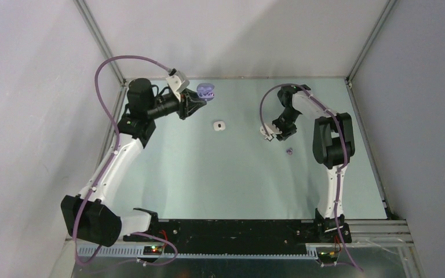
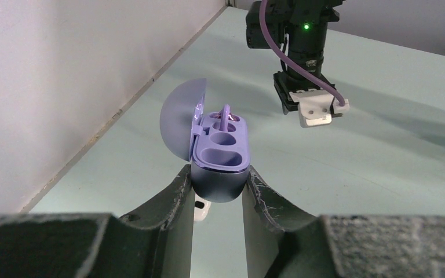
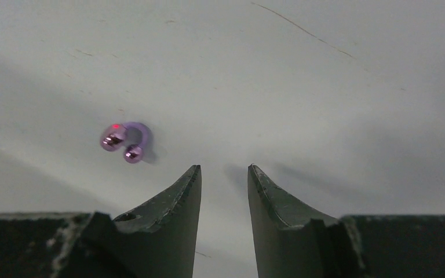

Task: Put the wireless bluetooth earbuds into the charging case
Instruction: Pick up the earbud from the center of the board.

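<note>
We see two arms, the left arm and the right arm, with white links between black joints, rising from the black base plate, each trailing a purple cable. The left gripper and right gripper have dark, scuffed, pointed fingers.

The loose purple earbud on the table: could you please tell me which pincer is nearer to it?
Right. The right pincer hangs open beside the purple earbud, not touching it; the left pincer is across the table, shut on the purple charging case.
</note>
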Tool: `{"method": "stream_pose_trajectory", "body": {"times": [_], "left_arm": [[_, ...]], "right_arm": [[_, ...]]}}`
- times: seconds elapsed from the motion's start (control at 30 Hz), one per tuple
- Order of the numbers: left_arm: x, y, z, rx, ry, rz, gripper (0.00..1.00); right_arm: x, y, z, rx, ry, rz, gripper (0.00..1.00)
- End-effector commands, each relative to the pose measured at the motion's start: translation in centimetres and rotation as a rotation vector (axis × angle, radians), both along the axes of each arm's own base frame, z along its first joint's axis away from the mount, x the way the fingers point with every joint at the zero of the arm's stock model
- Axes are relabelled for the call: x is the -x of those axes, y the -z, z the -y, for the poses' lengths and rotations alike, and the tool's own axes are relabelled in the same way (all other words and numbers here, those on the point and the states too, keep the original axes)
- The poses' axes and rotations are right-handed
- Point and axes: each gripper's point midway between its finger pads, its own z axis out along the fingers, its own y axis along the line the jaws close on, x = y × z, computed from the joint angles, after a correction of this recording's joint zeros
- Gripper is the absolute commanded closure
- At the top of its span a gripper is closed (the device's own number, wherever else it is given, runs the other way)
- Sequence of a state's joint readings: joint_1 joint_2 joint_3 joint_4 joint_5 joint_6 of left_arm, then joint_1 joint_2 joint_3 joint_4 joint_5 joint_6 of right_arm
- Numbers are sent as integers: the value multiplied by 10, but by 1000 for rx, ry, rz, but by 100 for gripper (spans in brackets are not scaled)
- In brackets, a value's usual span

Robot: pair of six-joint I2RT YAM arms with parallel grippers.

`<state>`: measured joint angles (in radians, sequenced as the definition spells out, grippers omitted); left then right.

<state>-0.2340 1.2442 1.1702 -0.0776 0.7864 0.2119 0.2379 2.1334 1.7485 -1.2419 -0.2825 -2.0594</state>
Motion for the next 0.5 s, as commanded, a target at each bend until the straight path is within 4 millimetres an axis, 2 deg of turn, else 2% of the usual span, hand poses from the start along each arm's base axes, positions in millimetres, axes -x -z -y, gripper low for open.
{"method": "stream_pose_trajectory", "body": {"times": [0.0,0.27,0.47], "left_arm": [[-10,-9,-7,-5,-31,44,100],[-13,-7,-12,-10,-50,37,100],[-13,-6,-12,5,-55,32,100]], "right_arm": [[18,5,4,0,-205,-29,61],[52,8,17,23,-238,-108,62],[58,13,23,42,-225,-113,62]]}}
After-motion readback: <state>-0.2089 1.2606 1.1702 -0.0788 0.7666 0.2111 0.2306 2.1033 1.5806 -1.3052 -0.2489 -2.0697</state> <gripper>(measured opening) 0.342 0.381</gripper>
